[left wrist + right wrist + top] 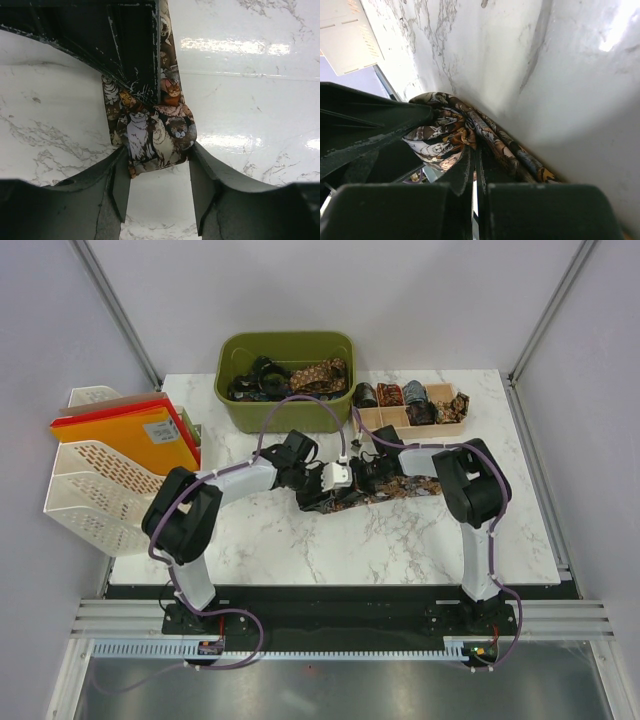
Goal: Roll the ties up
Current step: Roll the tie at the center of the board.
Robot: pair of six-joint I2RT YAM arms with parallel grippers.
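Near half of my worktop (300, 540) is open, free passage along the front. Back edge blocked by green bin (250, 410) and wooden tray (445, 428); white file rack (90, 480) crowds my left, tie (410, 487) lies across the middle.

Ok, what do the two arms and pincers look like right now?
Left arm and right arm: white links, bulky black joint housings, lilac cables looping alongside. Left pincer and right pincer: black, with some pale scuffs.

Bright, even overhead light. White glare bars streak the marble table (250, 100) right of the tie (155, 135); the wrist views' near edges are dark, blurred.
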